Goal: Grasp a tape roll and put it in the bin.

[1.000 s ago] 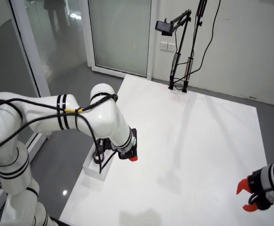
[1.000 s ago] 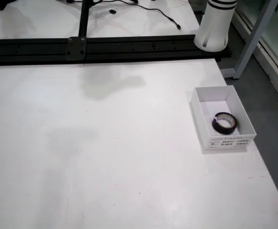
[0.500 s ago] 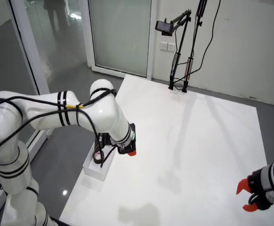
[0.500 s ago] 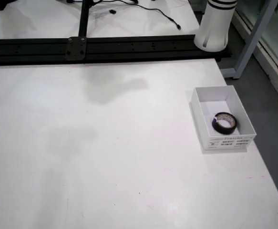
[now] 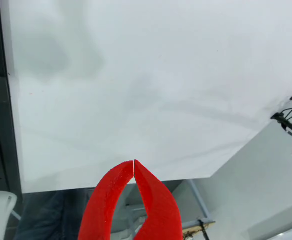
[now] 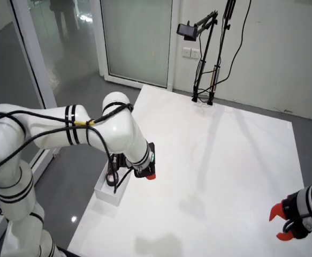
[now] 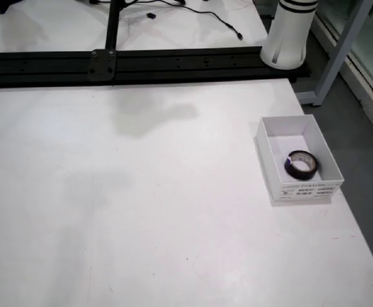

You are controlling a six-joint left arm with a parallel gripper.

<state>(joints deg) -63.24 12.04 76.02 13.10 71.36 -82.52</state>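
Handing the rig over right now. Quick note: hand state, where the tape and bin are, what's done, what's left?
Hand: red fingertips meet, nothing between them, seen in the view that riding on the hand. In the high corner view it hangs above the table beside the bin.
Tape roll: lies flat inside the white bin, near its front right corner, in the view from over the table.
Bin: at the table's right edge in that view.
Done: tape is in the bin.
Left: no other tape roll shows on the table; just park the arm.
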